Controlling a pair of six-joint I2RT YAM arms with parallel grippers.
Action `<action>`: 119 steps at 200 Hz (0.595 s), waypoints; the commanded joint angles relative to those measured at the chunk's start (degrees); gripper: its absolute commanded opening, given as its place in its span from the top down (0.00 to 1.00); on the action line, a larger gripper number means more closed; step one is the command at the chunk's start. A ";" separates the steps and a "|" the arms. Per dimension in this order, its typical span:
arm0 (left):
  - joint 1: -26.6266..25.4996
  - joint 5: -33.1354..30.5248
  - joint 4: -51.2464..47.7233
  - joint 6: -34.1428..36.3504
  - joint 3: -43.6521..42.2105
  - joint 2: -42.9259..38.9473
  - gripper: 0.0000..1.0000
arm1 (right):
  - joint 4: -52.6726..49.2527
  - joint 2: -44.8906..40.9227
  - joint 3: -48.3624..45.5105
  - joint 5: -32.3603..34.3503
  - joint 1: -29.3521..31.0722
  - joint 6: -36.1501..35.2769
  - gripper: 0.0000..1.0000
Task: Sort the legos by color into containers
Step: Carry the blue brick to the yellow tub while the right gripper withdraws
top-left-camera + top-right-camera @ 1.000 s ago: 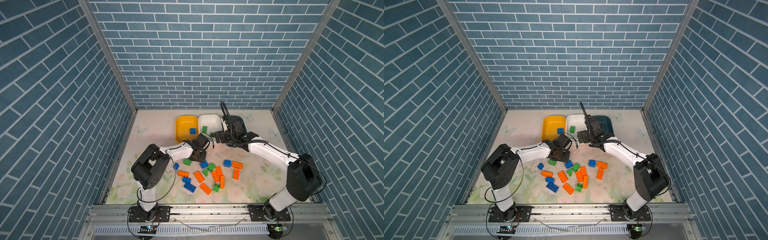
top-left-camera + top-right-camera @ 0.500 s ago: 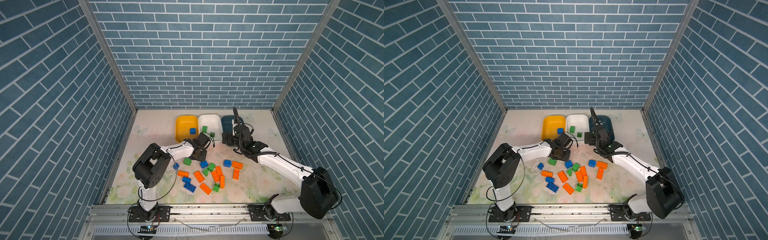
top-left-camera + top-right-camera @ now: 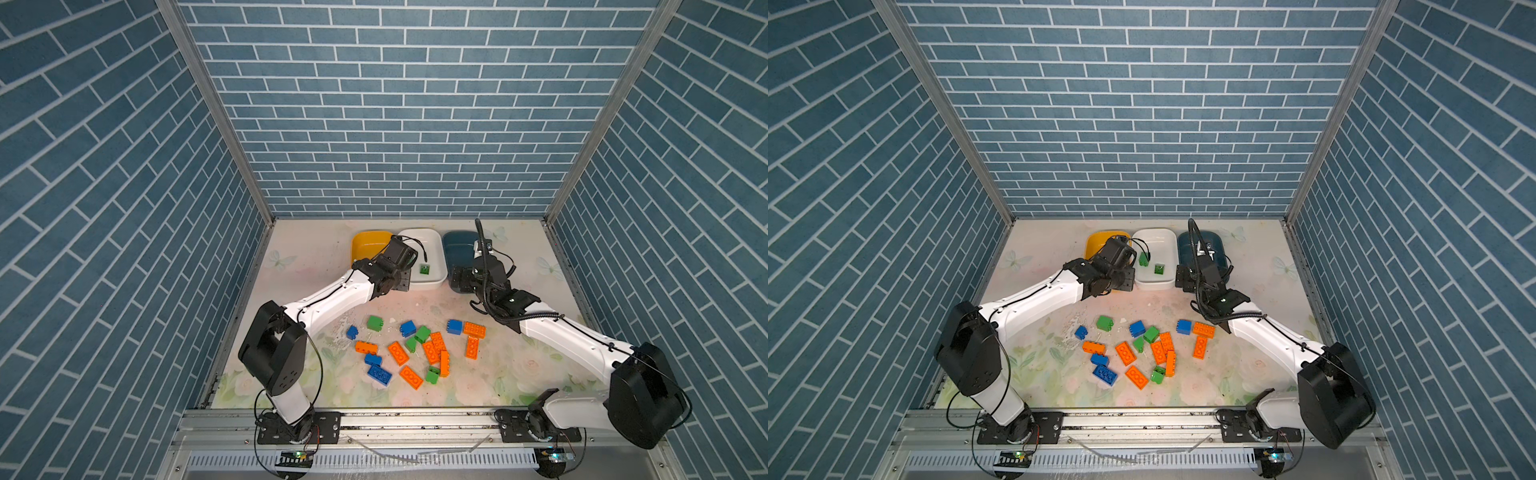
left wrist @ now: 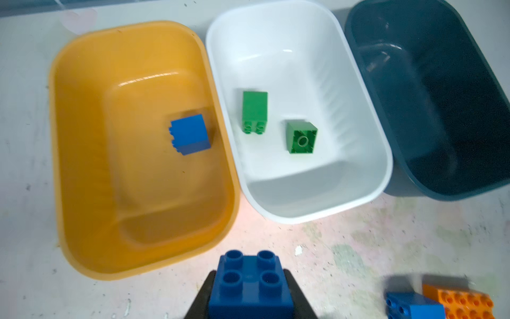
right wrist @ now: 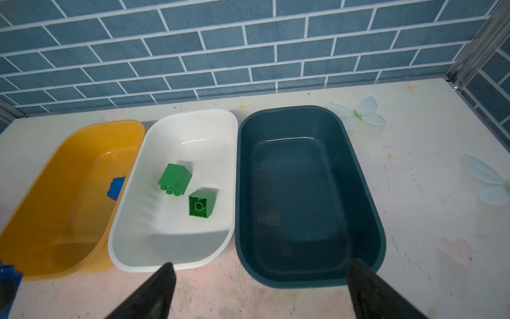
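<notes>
Left claw (image 4: 249, 297) now clamps a blue brick (image 4: 249, 276), lifted from the pile (image 3: 430, 351) to just short of the yellow tub (image 4: 59, 165): drop next. Right claw (image 5: 262, 265) backed off the white tub (image 5: 129, 210), wide, empty; two greens (image 4: 255, 110) inside. Grip shows only in left wrist view; top views hide it.

Floral tabletop (image 3: 299, 266) (scuffed) between blue brick-pattern walls (image 3: 395, 124)

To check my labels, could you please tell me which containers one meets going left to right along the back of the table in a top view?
Yellow tub → white tub → dark teal tub.
</notes>
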 commanded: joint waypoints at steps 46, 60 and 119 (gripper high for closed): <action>8.72 0.63 0.13 -1.33 6.16 8.02 0.80 | -1.13 -4.42 -3.05 1.25 -0.14 1.92 0.04; 9.76 0.95 -0.80 -1.86 8.13 10.24 0.78 | -2.75 -5.33 -3.54 1.40 -0.15 2.08 0.04; 11.83 2.36 -3.01 -2.93 12.06 14.08 0.51 | -7.09 -9.16 -7.20 3.16 -0.25 6.25 0.04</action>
